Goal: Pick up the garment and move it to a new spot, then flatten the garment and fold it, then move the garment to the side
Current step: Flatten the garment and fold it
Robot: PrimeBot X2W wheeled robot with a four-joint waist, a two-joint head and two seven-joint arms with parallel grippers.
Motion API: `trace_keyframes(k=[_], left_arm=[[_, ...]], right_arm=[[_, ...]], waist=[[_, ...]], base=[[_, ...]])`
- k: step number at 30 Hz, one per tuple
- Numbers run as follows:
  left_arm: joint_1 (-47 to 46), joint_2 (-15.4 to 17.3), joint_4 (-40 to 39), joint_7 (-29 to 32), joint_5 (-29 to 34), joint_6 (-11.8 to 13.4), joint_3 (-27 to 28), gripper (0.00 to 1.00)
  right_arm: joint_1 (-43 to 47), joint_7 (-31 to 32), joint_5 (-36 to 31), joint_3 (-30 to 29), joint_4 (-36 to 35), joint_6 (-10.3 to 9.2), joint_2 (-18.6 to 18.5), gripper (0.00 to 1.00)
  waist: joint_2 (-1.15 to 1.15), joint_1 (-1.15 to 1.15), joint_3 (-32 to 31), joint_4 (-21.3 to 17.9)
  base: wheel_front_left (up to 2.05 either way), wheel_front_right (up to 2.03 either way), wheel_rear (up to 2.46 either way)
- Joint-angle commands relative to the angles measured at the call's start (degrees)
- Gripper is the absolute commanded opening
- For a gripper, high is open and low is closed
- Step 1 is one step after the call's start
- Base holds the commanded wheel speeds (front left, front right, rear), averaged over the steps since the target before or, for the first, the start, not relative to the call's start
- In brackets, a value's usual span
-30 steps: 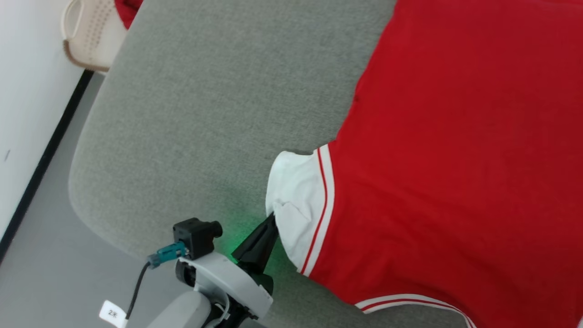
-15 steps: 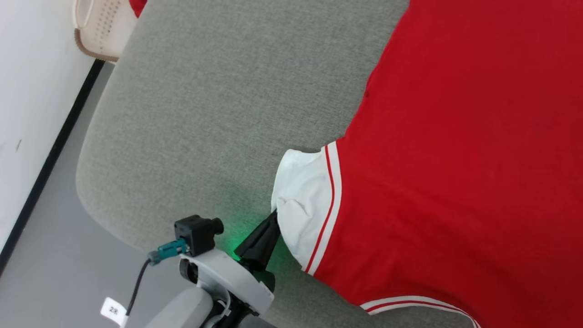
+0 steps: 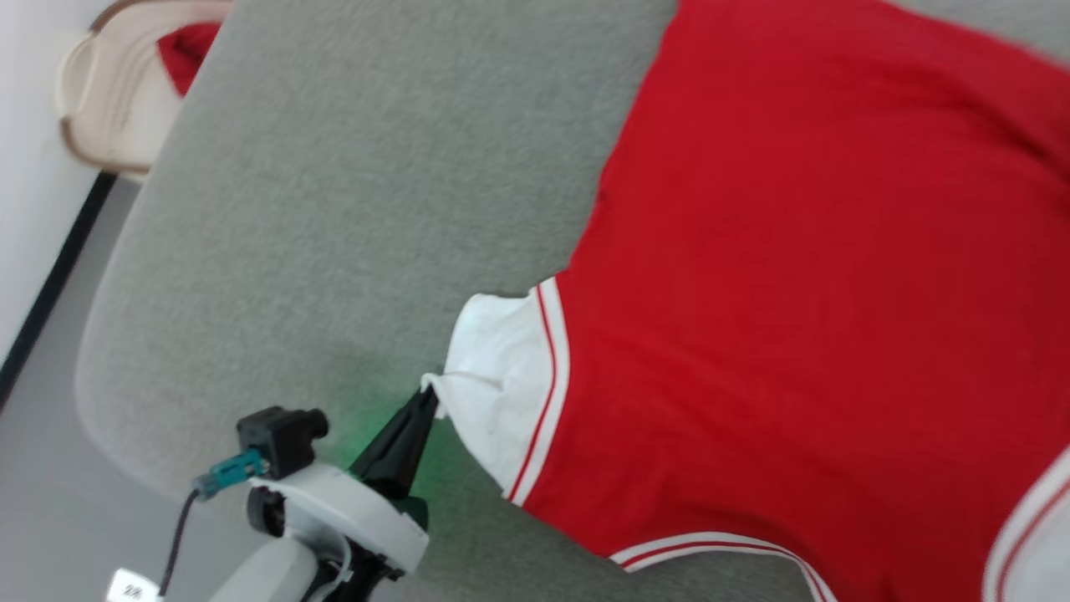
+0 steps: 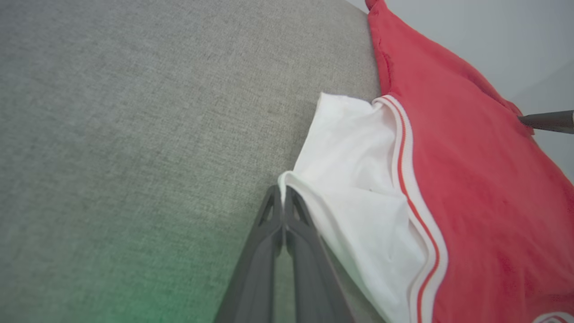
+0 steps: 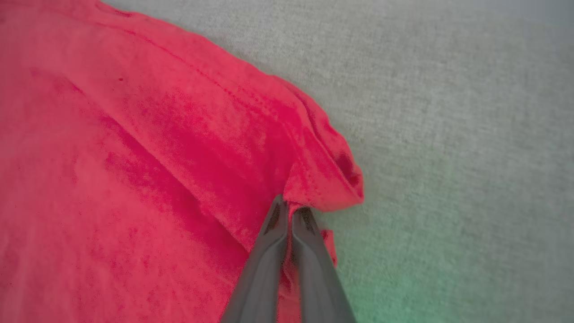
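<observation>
The garment [image 3: 794, 293], red with a white sleeve [image 3: 493, 376] and red-and-white striped trim, lies spread on a grey fabric surface [image 3: 351, 209]; no letters show on the side facing up. My left gripper [image 3: 428, 395] is shut on the tip of the white sleeve, which is pulled to a point; the left wrist view shows the sleeve edge [image 4: 287, 179] pinched by my left gripper [image 4: 283, 192]. In the right wrist view my right gripper [image 5: 288, 208] is shut on a bunched red corner of the garment [image 5: 323, 184]. A dark fingertip [image 4: 545, 121] of the other arm touches the red cloth at the far right.
A beige perforated basket [image 3: 109, 109] holding something red [image 3: 188, 50] stands at the upper left beyond the grey surface. A white wall with a black baseboard [image 3: 50, 284] runs along the left over a grey floor [image 3: 50, 502]. Bare grey fabric lies left of the garment.
The head camera has shifted, so the whole picture moved. The left gripper now pulls the white sleeve tip out to a point, where it was slack before.
</observation>
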Motion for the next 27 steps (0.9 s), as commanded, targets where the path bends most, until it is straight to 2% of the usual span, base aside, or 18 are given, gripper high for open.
trace_keyframes(k=[1, 7, 15, 27], left_arm=[[1.13, 0.59, -0.23, 0.01, 0.52, 0.12, 0.93, 0.00], [3.89, 2.90, -1.53, 0.01, 0.34, 0.97, 3.33, 0.00], [7.93, 5.87, -4.64, 0.18, -0.63, 3.14, 5.51, 0.00], [11.92, 8.31, -9.12, 0.74, -1.66, 5.46, 6.72, 0.00]], right_arm=[[4.19, -0.15, 2.08, 0.70, -1.86, 0.02, -0.02, 0.00], [14.50, -0.56, 7.73, 1.47, -11.32, 0.02, 0.56, 0.00], [27.74, -0.41, 11.78, 1.46, -24.21, 0.02, 2.15, 0.00], [46.85, -1.49, 12.28, -4.76, -34.46, 0.02, 8.74, 0.00]], waist=[[0.00, 0.00, -3.85, -4.12], [0.00, 0.00, -7.10, -8.59], [0.00, 0.00, -10.44, -13.50], [0.00, 0.00, -13.24, -16.42]], base=[[0.00, 0.00, 0.00], [0.00, 0.00, 0.00], [0.00, 0.00, 0.00], [0.00, 0.00, 0.00]])
